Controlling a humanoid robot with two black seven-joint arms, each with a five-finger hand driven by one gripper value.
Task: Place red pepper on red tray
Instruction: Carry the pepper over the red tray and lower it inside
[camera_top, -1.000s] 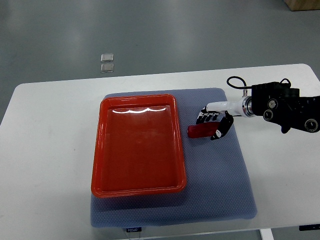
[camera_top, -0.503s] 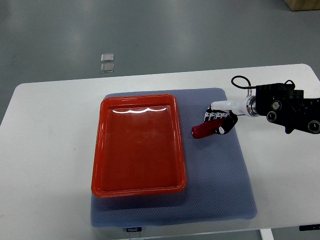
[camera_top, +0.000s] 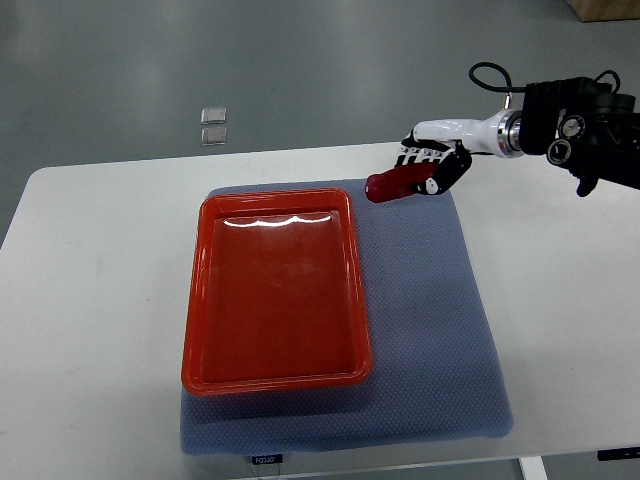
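Grey floor beyond white worktop (camera_top: 100, 300); blue-grey mat (camera_top: 430, 330) spread across its middle, probably to stop things sliding. Red tray (camera_top: 275, 290) set lengthwise on left part of mat, bare inside, glare along far wall. Two small clear squares (camera_top: 213, 126) on floor past far edge, apart from the job.

Right hand (camera_top: 428, 172) reached in from right edge, near mat's far right corner, fingers curled round red pepper (camera_top: 392, 185). Pepper held roughly level, free end poking left toward tray; appeared raised off mat, height not certain from this steep view. Lay just beyond tray's far right corner, not over it. Grip taken at one end, likely so pepper could be lowered clear of tray rim. Carry judged under way; placing not yet done. Left hand not seen.
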